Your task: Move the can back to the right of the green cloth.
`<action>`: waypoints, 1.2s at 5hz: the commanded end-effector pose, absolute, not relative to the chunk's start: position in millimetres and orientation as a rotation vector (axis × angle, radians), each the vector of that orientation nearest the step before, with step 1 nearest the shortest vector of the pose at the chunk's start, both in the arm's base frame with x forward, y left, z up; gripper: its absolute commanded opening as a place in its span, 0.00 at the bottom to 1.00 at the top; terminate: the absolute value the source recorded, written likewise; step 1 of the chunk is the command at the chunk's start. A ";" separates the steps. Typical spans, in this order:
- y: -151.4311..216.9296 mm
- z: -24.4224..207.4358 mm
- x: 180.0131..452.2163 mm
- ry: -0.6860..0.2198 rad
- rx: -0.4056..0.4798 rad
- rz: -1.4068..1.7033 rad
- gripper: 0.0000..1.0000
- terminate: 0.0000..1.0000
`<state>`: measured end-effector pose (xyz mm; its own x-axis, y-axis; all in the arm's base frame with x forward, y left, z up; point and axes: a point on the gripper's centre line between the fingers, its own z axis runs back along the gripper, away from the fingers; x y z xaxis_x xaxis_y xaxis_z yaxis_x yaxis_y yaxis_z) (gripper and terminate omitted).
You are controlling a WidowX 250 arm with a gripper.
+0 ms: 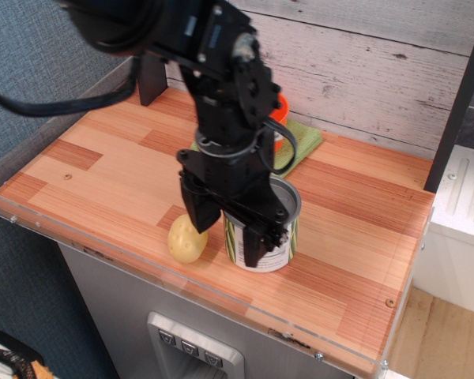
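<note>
The can [284,207], a silver tin with a white label and green stripes, stands near the table's front edge, in front of the green cloth [304,144]. My black gripper [227,233] is open and hangs low over the can's left front side. One finger [196,215] sits to the left of the can and the other [257,243] is in front of its label. I cannot tell if either finger touches the can. The arm hides much of the can and cloth.
A yellow potato [187,240] lies just left of the can by the front edge. An orange pot [280,109] on the cloth is mostly hidden behind the arm. The wooden table [363,229] has a clear plastic rim; a plank wall stands behind it.
</note>
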<state>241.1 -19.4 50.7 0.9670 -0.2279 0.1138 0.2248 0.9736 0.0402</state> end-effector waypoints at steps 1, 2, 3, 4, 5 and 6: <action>-31.6 59.5 258.9 -0.176 0.029 -0.272 1.00 0.00; -45.0 65.9 274.5 -0.195 0.014 -0.254 1.00 0.00; -52.7 69.0 286.8 -0.200 0.011 -0.234 1.00 0.00; -60.0 67.4 298.5 -0.209 0.006 -0.220 1.00 0.00; -66.6 63.9 308.2 -0.216 0.014 -0.213 1.00 0.00; -71.6 63.3 318.9 -0.230 0.013 -0.206 1.00 0.00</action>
<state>312.5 -67.9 51.4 0.9642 -0.1924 0.1823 0.1892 0.9813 0.0346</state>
